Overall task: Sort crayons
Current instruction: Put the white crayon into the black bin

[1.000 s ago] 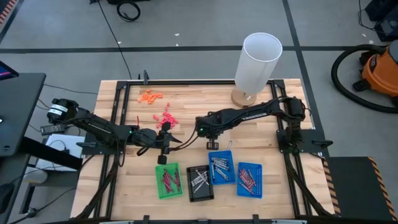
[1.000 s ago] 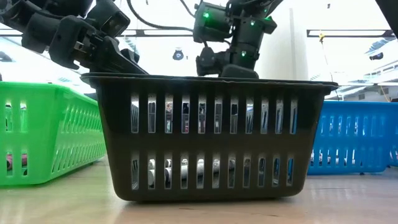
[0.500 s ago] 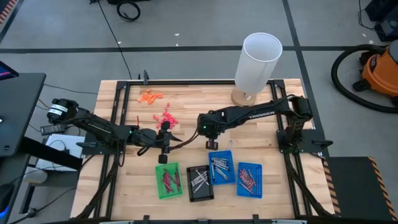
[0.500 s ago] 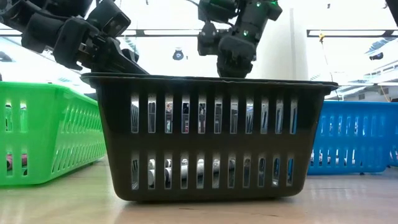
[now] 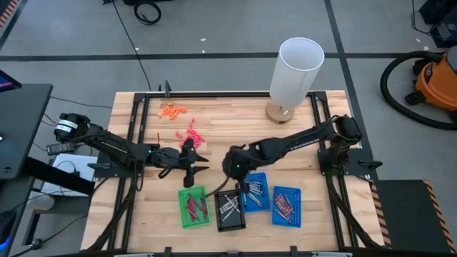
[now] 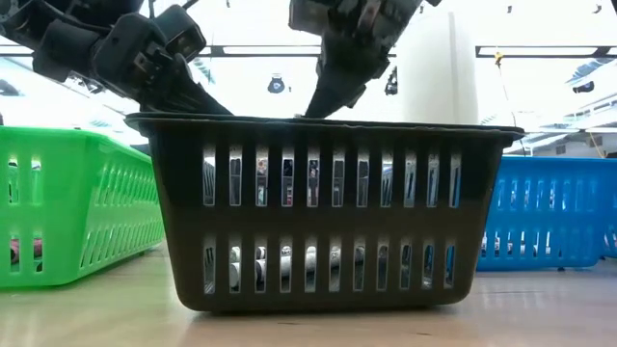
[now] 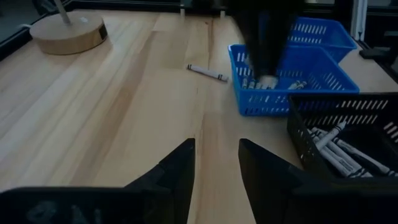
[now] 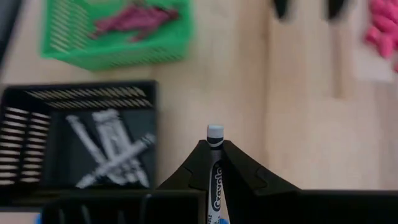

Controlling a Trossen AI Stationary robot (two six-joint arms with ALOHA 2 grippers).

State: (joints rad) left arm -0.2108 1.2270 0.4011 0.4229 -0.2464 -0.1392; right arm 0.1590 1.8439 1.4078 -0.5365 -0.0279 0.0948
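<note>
My right gripper hangs over the trays near the table's front edge, shut on a silvery grey crayon. My left gripper stands open and holds nothing, beyond the green tray, fingers level. The black tray holds silvery crayons. In the green tray lie maroon ones. One blue tray has grey crayons, the other red ones. A loose crayon lies flat on the table beyond the blue tray. My right gripper pinches the silvery crayon between its two fingertips, on the wrapped body short of one end. The crayon runs along the fingers, its end sticking out past them. It is lifted clear, slanting down beside the black tray.
A tall white cylinder on a round wooden base stands at the far right. Tiny orange bits and pink-red bits lie at the far left. Bare wood lies between the left gripper and the trays.
My right gripper has swung from the table's middle toward the near edge, risen a little and tipped more steeply down, staying shut on the crayon; it now hangs over the trays. My left gripper has rolled a little in place and stays open.
</note>
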